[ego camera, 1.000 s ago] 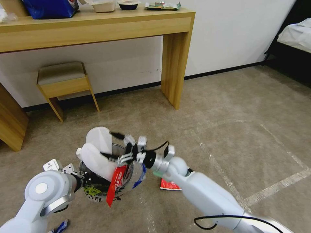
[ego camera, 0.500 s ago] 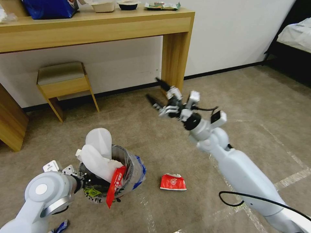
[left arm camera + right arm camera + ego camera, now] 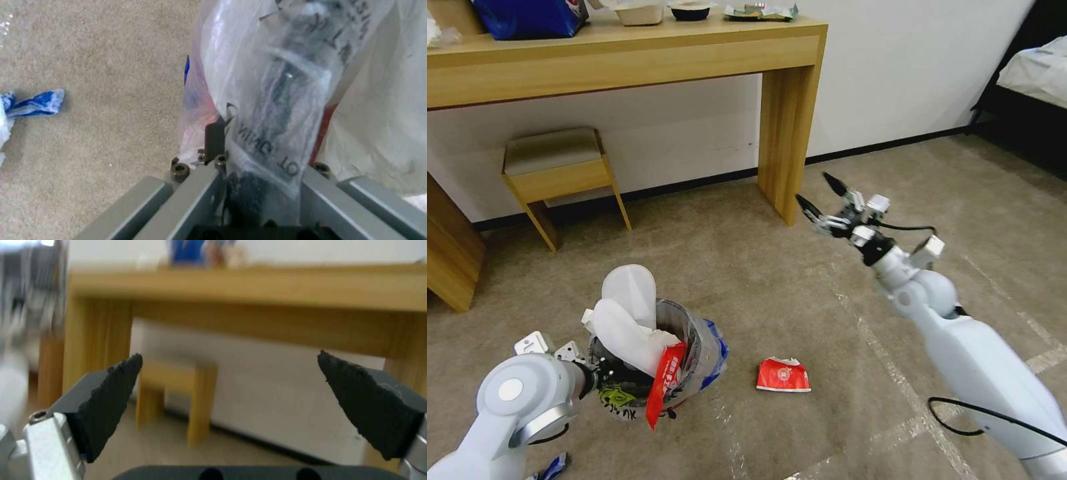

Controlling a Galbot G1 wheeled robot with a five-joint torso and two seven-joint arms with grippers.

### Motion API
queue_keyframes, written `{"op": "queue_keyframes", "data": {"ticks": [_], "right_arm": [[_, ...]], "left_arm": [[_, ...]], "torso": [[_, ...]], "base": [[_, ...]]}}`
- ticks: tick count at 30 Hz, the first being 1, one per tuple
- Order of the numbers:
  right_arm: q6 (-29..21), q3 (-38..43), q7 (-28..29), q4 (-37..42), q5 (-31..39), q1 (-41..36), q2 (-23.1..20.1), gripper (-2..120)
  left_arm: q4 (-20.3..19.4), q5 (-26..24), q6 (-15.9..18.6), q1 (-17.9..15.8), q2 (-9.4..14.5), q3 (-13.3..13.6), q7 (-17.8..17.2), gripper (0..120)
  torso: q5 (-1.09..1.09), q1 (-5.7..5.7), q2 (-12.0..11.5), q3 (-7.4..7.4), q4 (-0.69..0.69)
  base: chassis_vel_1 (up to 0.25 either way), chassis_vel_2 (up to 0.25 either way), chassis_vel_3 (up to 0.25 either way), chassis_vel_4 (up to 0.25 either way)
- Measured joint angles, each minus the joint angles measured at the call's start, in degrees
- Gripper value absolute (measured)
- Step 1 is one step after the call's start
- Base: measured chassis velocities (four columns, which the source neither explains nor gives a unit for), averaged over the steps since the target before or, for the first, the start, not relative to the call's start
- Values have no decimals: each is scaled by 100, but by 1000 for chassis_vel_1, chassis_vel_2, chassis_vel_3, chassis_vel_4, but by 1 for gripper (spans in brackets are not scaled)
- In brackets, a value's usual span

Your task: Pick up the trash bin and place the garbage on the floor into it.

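The trash bin, lined with a clear crinkled bag, stands low on the carpet at the lower left. Two white slipper soles stick out of it and a red wrapper hangs over its rim. My left gripper is shut on the bin's near rim; the left wrist view shows the rim and bag pinched in the left gripper. My right gripper hangs open and empty in the air near the desk leg, its black fingertips spread wide. A squashed red carton lies on the floor right of the bin.
A blue and white scrap lies on the carpet by my left arm. A wooden desk with a stool under it lines the back wall. Its leg stands just behind my right gripper. Whitish tape lines cross the carpet.
My right gripper has moved away from above the bin and swung forward and to the right, open and empty. The bin and left arm stayed put.
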Motion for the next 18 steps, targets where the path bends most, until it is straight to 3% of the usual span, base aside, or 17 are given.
{"op": "queue_keyframes", "data": {"ticks": [2,3,5,9,11,13,14,18], "right_arm": [[298,-126,-561,-736,-598,206,4,100],[298,-126,-561,-736,-598,206,4,100],[353,-210,-968,-1284,-1116,193,-98,100],[351,-341,-1218,-1539,-1413,215,-144,100],[348,-443,-1378,-1648,-1599,230,-181,100],[415,-704,-1514,-1776,-1854,264,-221,100],[489,-932,-1604,-1846,-1957,273,-213,100],[524,-1192,-1710,-1916,-2090,276,-182,100]], "left_arm": [[5,-2,0,-24,-15,24,-1,0],[5,-2,0,-24,-15,24,-1,0],[153,-14,11,-304,-12,241,17,0],[206,-38,26,-385,-11,313,47,0],[235,-38,35,-440,-4,349,55,0],[257,-47,57,-468,6,366,55,0],[257,-46,61,-460,15,350,58,0],[252,-45,61,-430,18,329,57,0]], "torso": [[-4,0,0,0,4],[-4,0,0,0,4],[-2,0,0,0,2],[-4,0,0,0,-3],[4,0,0,0,-1],[-9,0,0,0,1],[0,0,0,0,2],[-4,0,0,-1,2]], "base": [[0,0,0,0],[0,0,0,0],[0,0,0,0],[0,0,0,0],[0,0,0,0],[0,0,0,0],[0,0,0,0],[0,0,0,0]]}}
